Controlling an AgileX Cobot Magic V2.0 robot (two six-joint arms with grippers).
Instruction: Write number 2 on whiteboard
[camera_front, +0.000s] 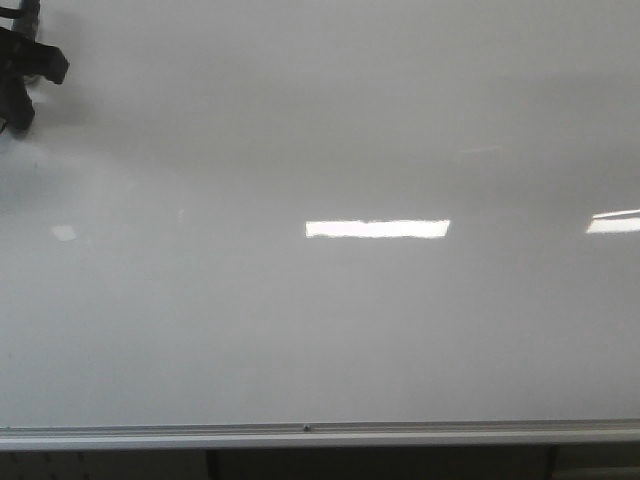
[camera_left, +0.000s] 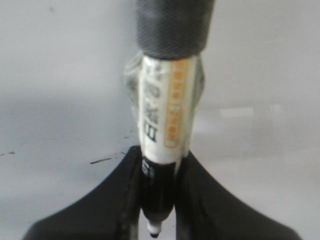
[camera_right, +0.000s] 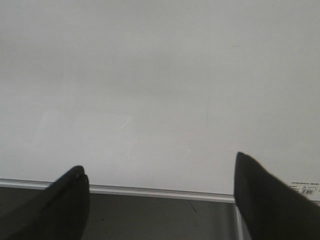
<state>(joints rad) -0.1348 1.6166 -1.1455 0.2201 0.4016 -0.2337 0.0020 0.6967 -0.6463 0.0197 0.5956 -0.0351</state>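
Observation:
The whiteboard (camera_front: 330, 320) fills the front view, glossy pale grey with a silver bottom rail (camera_front: 306, 432). No number 2 shows on it. My left gripper (camera_front: 22, 70) is at the board's far upper left. In the left wrist view my left gripper (camera_left: 159, 200) is shut on a marker (camera_left: 162, 120) with a white and orange label, a black front end and its bare tip (camera_left: 154, 231) close to the board (camera_left: 60, 75). A short dark stroke (camera_left: 100, 160) lies on the board beside it. My right gripper (camera_right: 160, 192) is open and empty near the board's bottom rail (camera_right: 160, 191).
Bright light reflections (camera_front: 377, 228) lie across the middle and the right edge of the board. Below the rail is a dark band (camera_right: 150, 220). A small printed label (camera_right: 305, 187) sits at the board's lower corner in the right wrist view.

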